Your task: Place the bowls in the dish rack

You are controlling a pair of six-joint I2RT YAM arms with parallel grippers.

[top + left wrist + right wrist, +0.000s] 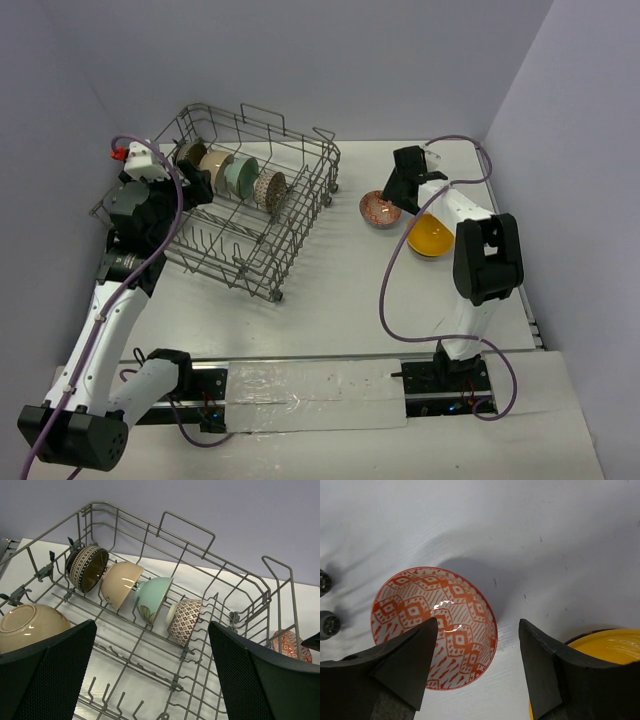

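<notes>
White bench (330, 310) from above. At ten o'clock, dish rack (305, 205), holding a row of four bowls (152, 597) on edge between the tines (107, 697). Left claw (151, 625) spread to its widest, empty, hanging over the rack's nine o'clock side. Right claw (477, 630) part-open at two o'clock, one finger over the inside of the red-patterned bowl (452, 612), the other outside its rim; nothing gripped yet. Yellow bowl (605, 645) just beside, at four o'clock. Step in hand, by judgement: pickup of the red-patterned bowl. Next: lower, pinch the wall, lift, carry toward ten o'clock, slot on edge beside the row.
</notes>
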